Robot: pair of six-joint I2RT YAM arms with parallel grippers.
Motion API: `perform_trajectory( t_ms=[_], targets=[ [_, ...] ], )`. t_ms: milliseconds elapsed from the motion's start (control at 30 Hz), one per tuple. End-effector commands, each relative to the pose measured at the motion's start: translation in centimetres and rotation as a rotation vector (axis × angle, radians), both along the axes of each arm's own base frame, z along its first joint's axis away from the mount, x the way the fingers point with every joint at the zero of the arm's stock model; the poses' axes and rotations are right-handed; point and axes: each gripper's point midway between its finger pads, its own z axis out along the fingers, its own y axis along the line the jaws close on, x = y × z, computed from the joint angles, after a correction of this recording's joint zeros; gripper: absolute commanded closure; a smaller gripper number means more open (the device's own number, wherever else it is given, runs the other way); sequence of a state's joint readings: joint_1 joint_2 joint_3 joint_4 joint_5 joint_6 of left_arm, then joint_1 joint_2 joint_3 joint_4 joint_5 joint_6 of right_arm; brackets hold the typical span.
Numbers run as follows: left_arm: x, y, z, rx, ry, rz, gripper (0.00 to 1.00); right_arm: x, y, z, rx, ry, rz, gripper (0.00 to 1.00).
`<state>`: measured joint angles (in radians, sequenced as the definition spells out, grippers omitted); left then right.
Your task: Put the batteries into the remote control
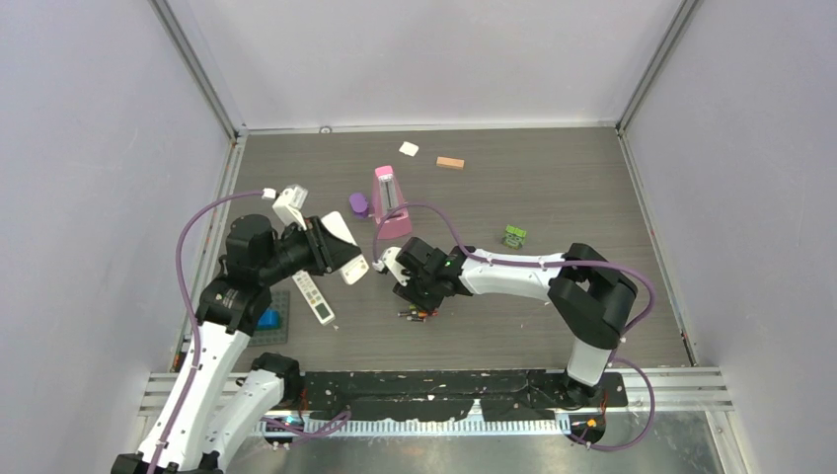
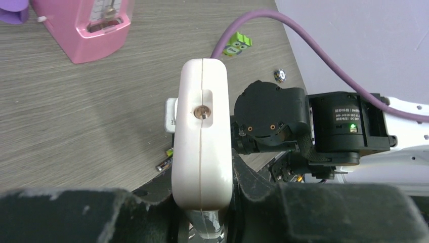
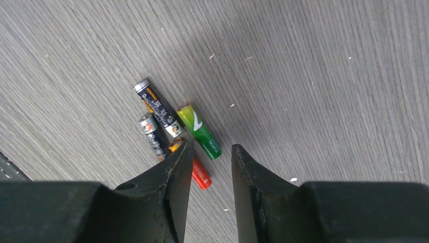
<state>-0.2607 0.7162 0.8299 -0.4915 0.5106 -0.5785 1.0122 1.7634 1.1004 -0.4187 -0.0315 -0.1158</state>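
My left gripper (image 1: 324,249) is shut on a white remote control (image 1: 342,244), held off the table with its end toward the right arm. Seen from the left wrist, the remote control (image 2: 202,136) stands on edge between the pads of that gripper (image 2: 202,215), with a small metal contact in a slot at its top. The batteries (image 1: 415,315) lie in a loose cluster on the table. My right gripper (image 3: 211,149) hovers just over them, open, with nothing between its fingers. A green battery (image 3: 199,130), a black one (image 3: 158,107) and a red-orange one (image 3: 200,175) lie at its left fingertip.
A second white remote with buttons (image 1: 314,296) lies on the table below the left gripper. A pink metronome (image 1: 390,200), a purple piece (image 1: 358,204), a green owl toy (image 1: 514,236), a wooden block (image 1: 450,163) and a blue item (image 1: 268,320) sit around.
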Motion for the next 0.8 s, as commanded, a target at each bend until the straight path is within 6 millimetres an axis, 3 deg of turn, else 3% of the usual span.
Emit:
perform_trajectory(
  t_ms=[0, 267, 433, 633, 767],
  targets=[
    [0.2, 0.4, 2.7, -0.045, -0.056, 0.018, 1.0, 1.0, 1.6, 0.9, 0.041, -0.039, 0.022, 0.62],
    [0.6, 0.6, 2.8, -0.058, -0.054, 0.03, 1.0, 1.6, 1.9, 0.4, 0.039, -0.049, -0.017, 0.75],
    [0.8, 0.8, 2.8, -0.058, -0.058, 0.041, 1.0, 2.1, 1.6, 0.4, 0.028, -0.071, -0.044, 0.89],
    [1.0, 1.1, 2.5, -0.052, -0.055, 0.063, 1.0, 2.5, 2.0, 1.9, 0.086, -0.067, -0.104, 0.94],
    [1.4, 1.5, 2.4, -0.048, -0.079, 0.092, 1.0, 2.8, 2.4, 4.3, 0.194, -0.006, -0.187, 0.94]
  ],
)
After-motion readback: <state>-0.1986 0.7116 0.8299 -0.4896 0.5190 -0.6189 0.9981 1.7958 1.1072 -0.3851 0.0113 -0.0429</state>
